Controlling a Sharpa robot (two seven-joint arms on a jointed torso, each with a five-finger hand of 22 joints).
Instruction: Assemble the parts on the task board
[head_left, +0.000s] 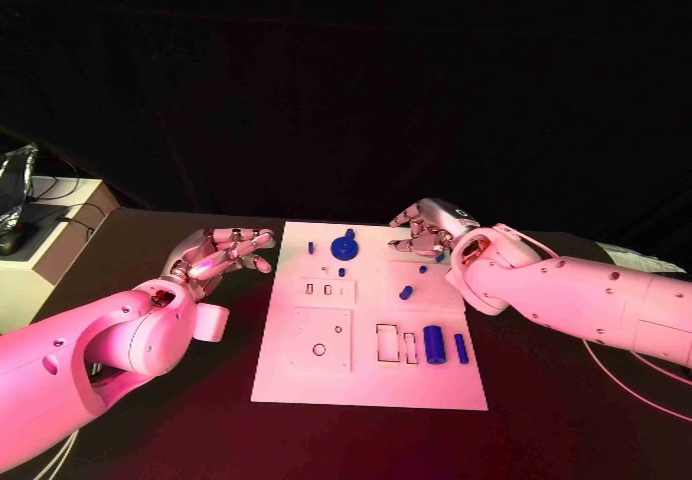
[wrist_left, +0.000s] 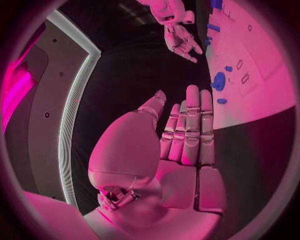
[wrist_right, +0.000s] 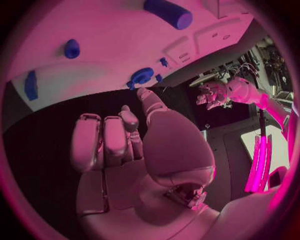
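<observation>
The white task board (head_left: 368, 385) lies in the middle of the black table. On it a round blue part (head_left: 345, 247) sits near the far edge, a thick blue cylinder (head_left: 434, 344) and a thin blue bar (head_left: 462, 348) lie by the right edge, and a small blue piece (head_left: 407, 293) lies mid-board. My left hand (head_left: 224, 255) hovers just left of the board's far corner, fingers partly curled and close together, holding nothing. My right hand (head_left: 430, 232) hangs over the far right corner, fingers loosely bent (wrist_right: 106, 140), with nothing in them.
Rectangular slots (head_left: 389, 342) and a square plate with a hole (head_left: 320, 340) are set in the near half of the board. A pale cabinet (head_left: 58, 240) stands off the table's left. Cables (head_left: 635, 385) trail at the right.
</observation>
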